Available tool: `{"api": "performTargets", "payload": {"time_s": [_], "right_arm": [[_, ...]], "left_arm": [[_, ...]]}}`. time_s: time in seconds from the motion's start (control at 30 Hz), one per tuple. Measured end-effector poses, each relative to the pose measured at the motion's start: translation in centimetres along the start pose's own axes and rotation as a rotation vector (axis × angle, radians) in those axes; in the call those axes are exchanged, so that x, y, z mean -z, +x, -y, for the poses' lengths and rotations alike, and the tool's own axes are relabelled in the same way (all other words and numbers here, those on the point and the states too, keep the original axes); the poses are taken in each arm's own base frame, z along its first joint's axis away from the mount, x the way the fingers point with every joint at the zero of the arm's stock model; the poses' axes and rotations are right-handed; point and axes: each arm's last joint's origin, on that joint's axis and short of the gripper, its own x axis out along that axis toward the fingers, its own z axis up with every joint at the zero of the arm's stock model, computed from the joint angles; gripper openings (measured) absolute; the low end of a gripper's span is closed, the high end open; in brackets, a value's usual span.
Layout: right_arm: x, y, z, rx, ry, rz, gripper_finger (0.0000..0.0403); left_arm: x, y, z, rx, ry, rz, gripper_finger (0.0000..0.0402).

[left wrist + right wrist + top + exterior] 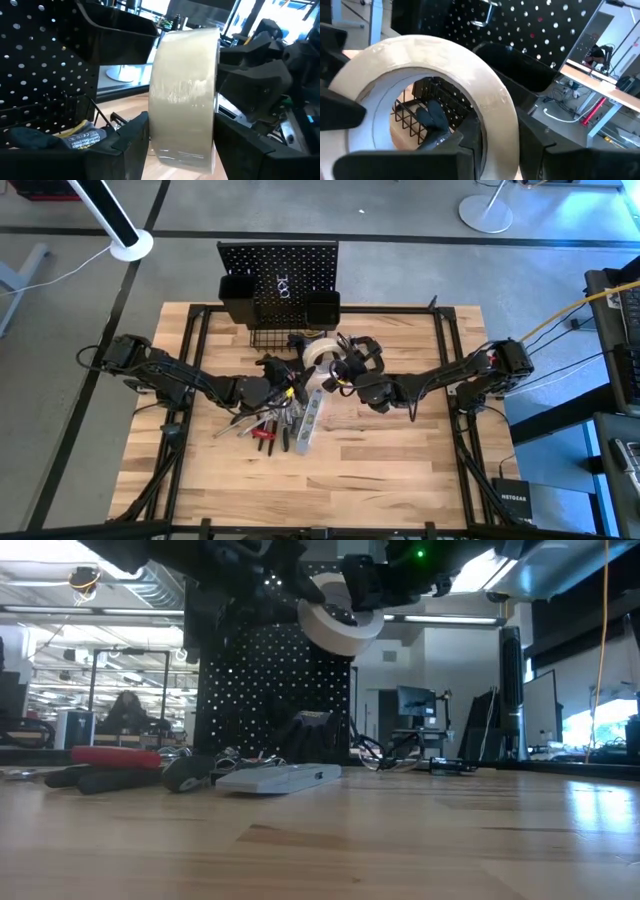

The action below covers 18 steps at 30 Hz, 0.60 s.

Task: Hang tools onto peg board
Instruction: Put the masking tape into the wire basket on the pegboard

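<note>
The pale tape roll (320, 350) hangs in the air just in front of the upright black peg board (285, 265), and both grippers are shut on it. My left gripper (292, 375) comes at it from the table's left, and my right gripper (347, 368) from the right. In the low view the roll (335, 620) is high above the table, standing on edge and a little tilted. The other tools lie in a pile on the wood: a silver level (310, 420), red-handled pliers (262, 435) and dark-handled pieces. My left gripper pinches the tape roll across its width, one finger (127, 142) on each flat side face (155, 125), low on the roll. The fingers reach in about level. The roll stands on edge between them, lifted clear of the table. My right gripper has one finger (462, 145) inside the roll's hole and the other (540, 150) outside, with the roll's wall (497, 117) pinched between them. It reaches in about level from the table's right. The roll is clear of the table, its hole facing this gripper's camera.
Two black bins (240, 302) (322, 308) and a wire basket (272, 338) holding a dark glove (432, 117) hang low on the peg board. A metal hook (487, 15) sticks out of the board higher up. Bare wood lies toward the table's near edge (380, 480).
</note>
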Motion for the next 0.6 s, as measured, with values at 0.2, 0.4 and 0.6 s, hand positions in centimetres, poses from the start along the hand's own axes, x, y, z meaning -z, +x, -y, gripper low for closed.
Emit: {"api": "performTargets", "payload": {"time_s": [0.2, 0.4, 0.6], "right_arm": [[-0.4, -0.8, -0.5, -0.060, -0.014, 0.034, 0.0083], [-0.3, -1.3, -1.1, -0.115, 0.013, 0.040, 0.0083], [-0.3, -1.2, -1.0, -0.106, 0.013, 0.040, 0.0101]], "left_arm": [[0.0, 0.0, 0.0, 0.003, 0.002, -0.001, 0.0198], [-0.1, 0.1, 0.0, 0.000, 0.032, 0.001, 0.0193], [-0.1, 0.1, 0.0, -0.002, 0.068, 0.002, 0.0152]]}}
